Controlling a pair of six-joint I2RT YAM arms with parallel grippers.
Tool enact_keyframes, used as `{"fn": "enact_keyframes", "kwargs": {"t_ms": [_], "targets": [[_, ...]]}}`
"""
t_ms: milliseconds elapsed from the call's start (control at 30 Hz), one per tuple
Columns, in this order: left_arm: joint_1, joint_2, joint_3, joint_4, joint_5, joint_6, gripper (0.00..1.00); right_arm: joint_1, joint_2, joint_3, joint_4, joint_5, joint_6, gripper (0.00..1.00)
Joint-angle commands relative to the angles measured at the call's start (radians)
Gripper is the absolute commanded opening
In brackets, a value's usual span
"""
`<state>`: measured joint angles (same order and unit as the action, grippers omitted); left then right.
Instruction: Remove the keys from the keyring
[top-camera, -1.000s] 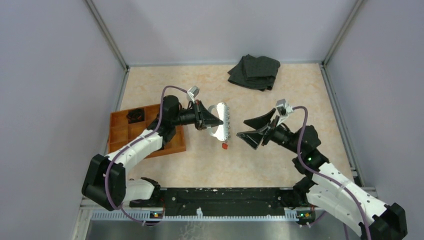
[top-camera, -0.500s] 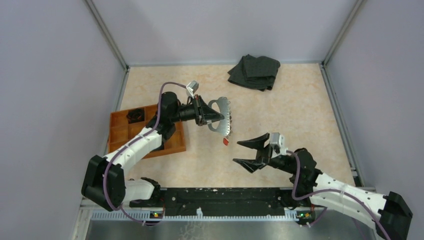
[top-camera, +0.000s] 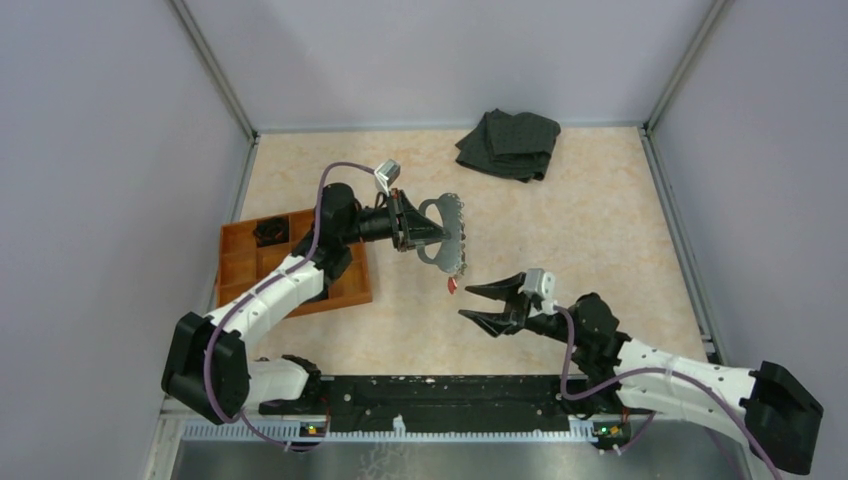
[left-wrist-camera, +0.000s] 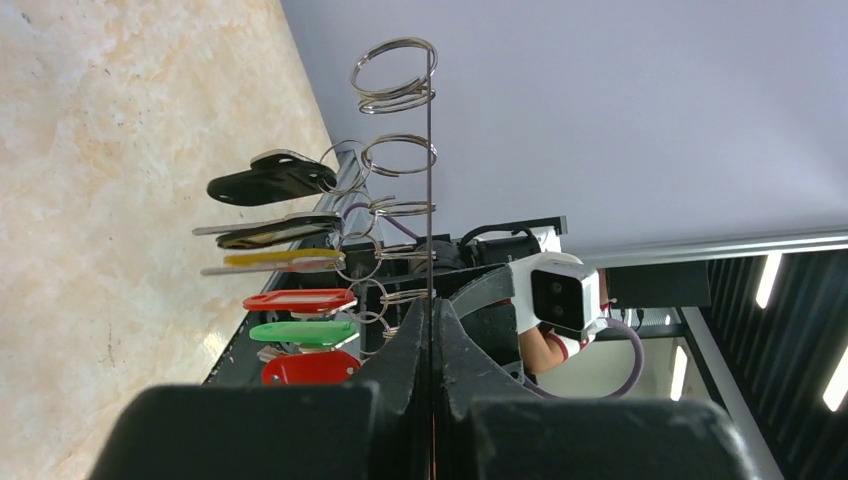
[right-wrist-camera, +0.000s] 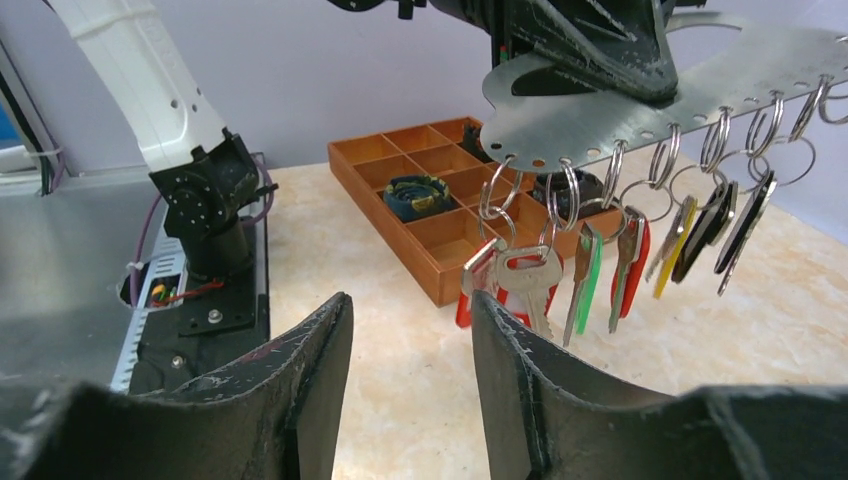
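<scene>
My left gripper (top-camera: 441, 238) (left-wrist-camera: 432, 306) is shut on the keyring (top-camera: 453, 222), a flat silvery perforated plate held above the table; it shows edge-on as a thin line (left-wrist-camera: 430, 150) in the left wrist view. Several keys (left-wrist-camera: 298, 300) with black, yellow, red and green heads hang from small split rings along its edge. From the right wrist view the plate (right-wrist-camera: 620, 110) is overhead and the keys (right-wrist-camera: 590, 270) dangle ahead to the right. My right gripper (top-camera: 466, 302) (right-wrist-camera: 410, 300) is open below and near the hanging red key (top-camera: 452, 285), with nothing between its fingers.
An orange gridded tray (top-camera: 240, 265) (right-wrist-camera: 400, 150) lies at the left, holding black coiled objects (top-camera: 268, 230) (right-wrist-camera: 412, 192). A folded black cloth (top-camera: 510, 143) lies at the back of the table. The left arm's base (right-wrist-camera: 210, 200) stands by the near edge.
My right gripper has swung down and leftward toward the near edge, and its jaws have narrowed. The left gripper has turned the keyring slightly, still holding it.
</scene>
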<state>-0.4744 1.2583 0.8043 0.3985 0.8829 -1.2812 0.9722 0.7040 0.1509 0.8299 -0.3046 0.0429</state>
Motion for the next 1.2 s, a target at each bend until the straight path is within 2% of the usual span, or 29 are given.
{"fn": "enact_keyframes", "kwargs": {"t_ms": [0, 400, 1167], "targets": [[-0.012, -0.043, 0.054, 0.066, 0.03, -0.041, 0.0, 0.021, 0.036, 0.024, 0.104, 0.017, -0.027, 0.46], [-0.032, -0.035, 0.057, 0.069, 0.019, -0.04, 0.0, 0.025, 0.124, 0.027, 0.195, 0.038, -0.025, 0.42], [-0.046, -0.025, 0.062, 0.07, 0.009, -0.04, 0.0, 0.027, 0.284, 0.038, 0.364, 0.041, 0.012, 0.4]]}}
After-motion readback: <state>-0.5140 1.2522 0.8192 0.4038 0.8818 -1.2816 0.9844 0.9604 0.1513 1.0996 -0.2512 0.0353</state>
